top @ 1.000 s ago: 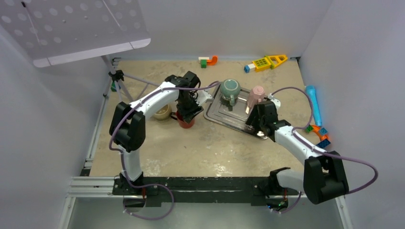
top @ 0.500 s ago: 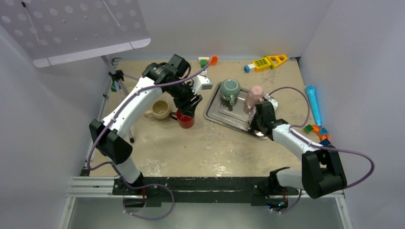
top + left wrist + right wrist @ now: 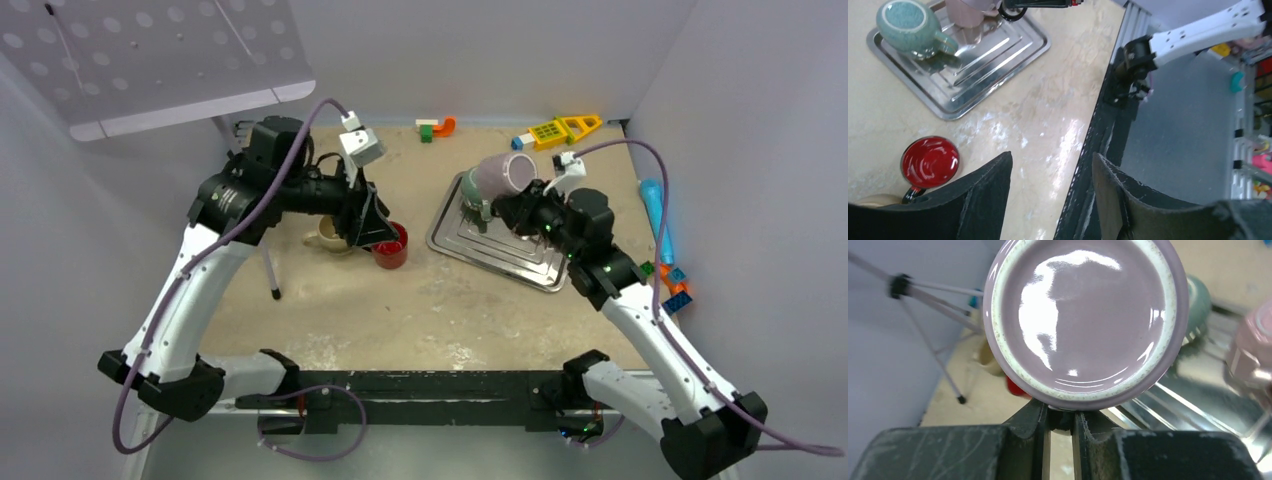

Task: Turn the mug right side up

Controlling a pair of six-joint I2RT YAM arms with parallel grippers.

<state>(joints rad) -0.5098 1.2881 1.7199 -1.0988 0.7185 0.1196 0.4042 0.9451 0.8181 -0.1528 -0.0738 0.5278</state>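
- Since half a second ago, the right arm has lifted the lilac glazed ceramic mug [image 3: 498, 176] off the ribbed steel tray [image 3: 500, 255]. The left arm has risen and drawn back from the tray's left side.
- That lilac glazed ceramic mug now hangs in the air over the tray's far-left part, tipped onto its side and touching nothing below.
- In the right wrist view its glossy round base [image 3: 1083, 320] faces the camera, with the tray [image 3: 1188, 405] behind and below.
- The right hand [image 3: 512, 202] is clamped on the mug. Its two fingers [image 3: 1040, 432] sit nearly together, pinching a small part just under the base rim; which part of the mug it is I cannot tell.
- The left hand [image 3: 1053, 197] has its fingers spread apart with nothing between them, high above the sandy stone-look worktop [image 3: 430, 300] to the left of the tray.
- A teal glazed mug [image 3: 905, 22] stands upside down on the tray's far-left corner, under the lifted mug.
- A red glossy mug [image 3: 392, 245] stands on the worktop just off the tray's left edge, with a beige mug [image 3: 325, 237] farther left of it.
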